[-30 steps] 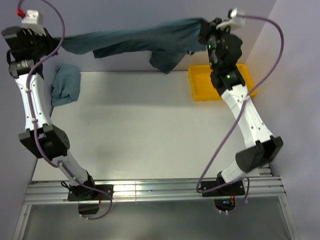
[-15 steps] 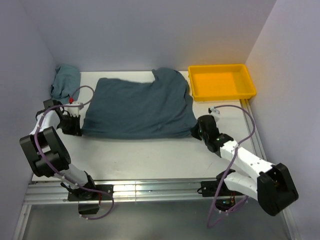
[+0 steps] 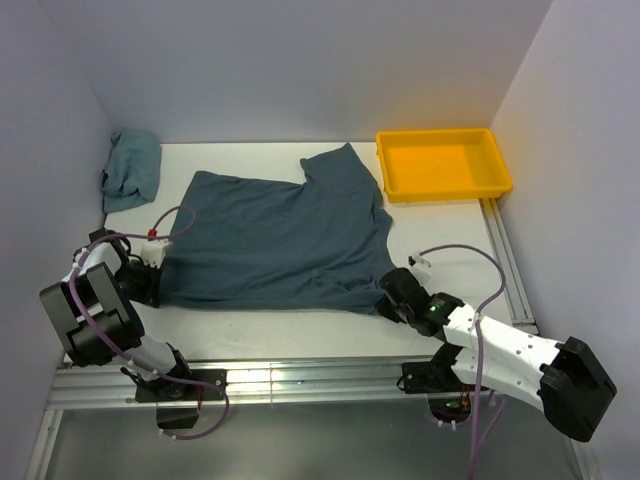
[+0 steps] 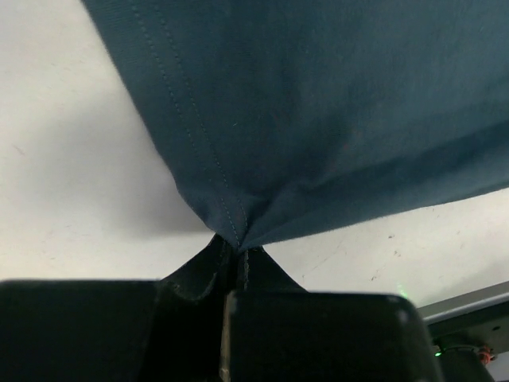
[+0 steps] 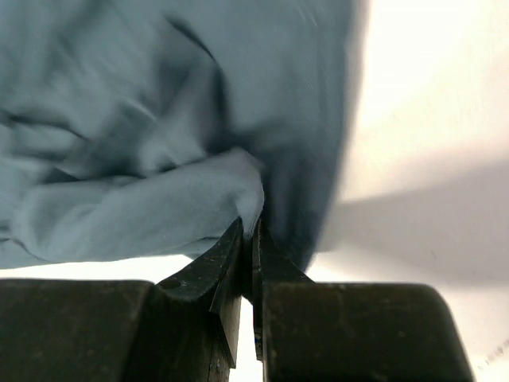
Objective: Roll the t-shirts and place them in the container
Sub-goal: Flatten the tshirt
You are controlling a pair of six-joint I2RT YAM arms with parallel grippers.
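Our slate-blue t-shirt (image 3: 280,235) lies spread almost flat on the table (image 3: 300,325), stretched between our two pincers. The left pincer (image 3: 152,268) is clenched on its near-left hem corner, and the right pincer (image 3: 388,293) is clamped on the bunched near-right corner. Beyond the left pincer sits a second t-shirt (image 3: 130,170), crumpled; beyond the right one, the yellow tray (image 3: 443,165). We judge that only the laying-out is done: neither shirt shows any roll yet.

White table (image 3: 300,330), slate-blue t-shirt (image 3: 280,235) spread flat, crumpled teal cloth (image 3: 130,170) far-left, yellow tray (image 3: 442,165) far-right
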